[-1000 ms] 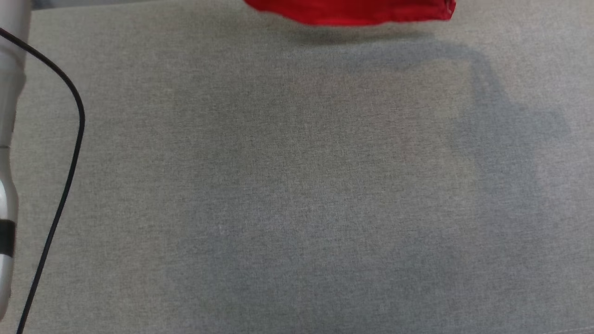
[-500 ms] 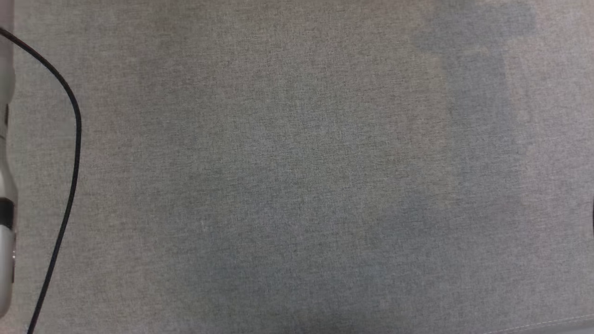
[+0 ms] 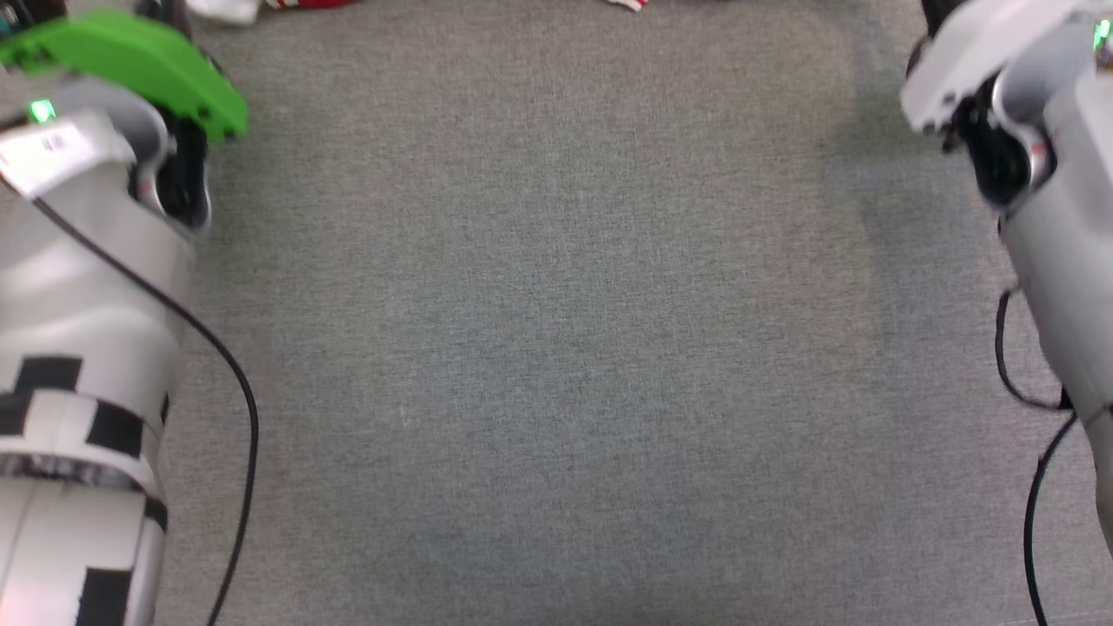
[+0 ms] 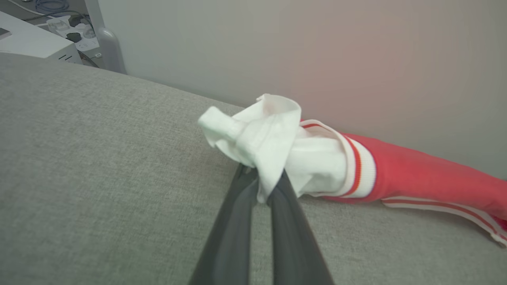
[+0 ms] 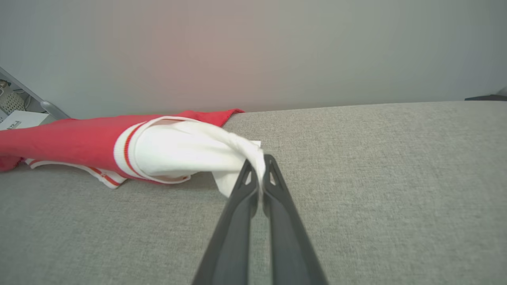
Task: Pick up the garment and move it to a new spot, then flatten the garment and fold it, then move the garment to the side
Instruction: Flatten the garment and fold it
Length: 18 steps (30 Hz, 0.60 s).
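"What has the left gripper [image 4: 262, 179] got?"

"Its fingers are pinched tight on a bunched white sleeve [image 4: 269, 138] of the garment [image 4: 416, 174]. Right of the tips comes the red-white striped trim [image 4: 358, 168], then plain red cloth."

"And the right gripper [image 5: 258, 163]?"

"Clamped on the other white sleeve [image 5: 178, 152], which puffs out left of its tips. The red body stretches further left, along the far edge of the grey surface [image 5: 376, 178]."

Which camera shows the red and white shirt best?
The right wrist view: the garment shows a white sleeve, striped trim and long red body sharply, sleeve pinched in the right tool. The left wrist view shows the other sleeve in the left tool, less red. The head view catches slivers at its top edge.
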Available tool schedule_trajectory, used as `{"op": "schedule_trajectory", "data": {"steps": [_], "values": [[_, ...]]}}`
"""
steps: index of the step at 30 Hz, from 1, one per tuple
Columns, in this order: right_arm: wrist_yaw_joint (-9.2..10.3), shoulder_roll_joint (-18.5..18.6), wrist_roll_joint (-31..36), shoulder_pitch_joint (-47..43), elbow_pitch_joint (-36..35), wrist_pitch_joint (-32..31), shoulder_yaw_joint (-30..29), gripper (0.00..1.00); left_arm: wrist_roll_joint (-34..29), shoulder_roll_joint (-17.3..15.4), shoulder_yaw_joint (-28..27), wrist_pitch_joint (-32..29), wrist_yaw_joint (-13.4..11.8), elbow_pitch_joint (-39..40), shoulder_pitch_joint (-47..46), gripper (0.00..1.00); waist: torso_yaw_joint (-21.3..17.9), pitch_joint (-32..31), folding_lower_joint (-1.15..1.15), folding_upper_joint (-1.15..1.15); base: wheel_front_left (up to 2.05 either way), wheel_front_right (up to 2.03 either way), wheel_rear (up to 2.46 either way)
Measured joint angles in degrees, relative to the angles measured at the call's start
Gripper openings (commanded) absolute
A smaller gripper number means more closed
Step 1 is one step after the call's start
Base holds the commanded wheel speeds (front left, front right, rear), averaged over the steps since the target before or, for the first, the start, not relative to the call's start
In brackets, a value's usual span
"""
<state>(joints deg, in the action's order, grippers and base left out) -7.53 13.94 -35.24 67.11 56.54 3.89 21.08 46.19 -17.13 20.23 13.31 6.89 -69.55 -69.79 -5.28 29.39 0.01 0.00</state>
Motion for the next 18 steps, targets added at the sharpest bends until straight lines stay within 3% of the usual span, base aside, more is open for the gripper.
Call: {"op": "schedule_trajectory", "data": {"steps": [11,18], "values": [[-0.07,7.7,-6.0,-18.8,-13.3,4.5,3.9,0.00,2.1,-2.3,0.9,1.3,0.5,10.7,17.9,0.00,1.0,-7.3,-0.01,0.00,0.00,0.00,0.00],[-0.08,12.0,-5.2,-30.5,-24.5,2.2,-0.1,0.00,2.1,-5.1,0.0,1.3,-0.5,23.2,29.7,0.00,1.7,-12.6,-0.01,0.00,0.00,0.00,0.00]]}}
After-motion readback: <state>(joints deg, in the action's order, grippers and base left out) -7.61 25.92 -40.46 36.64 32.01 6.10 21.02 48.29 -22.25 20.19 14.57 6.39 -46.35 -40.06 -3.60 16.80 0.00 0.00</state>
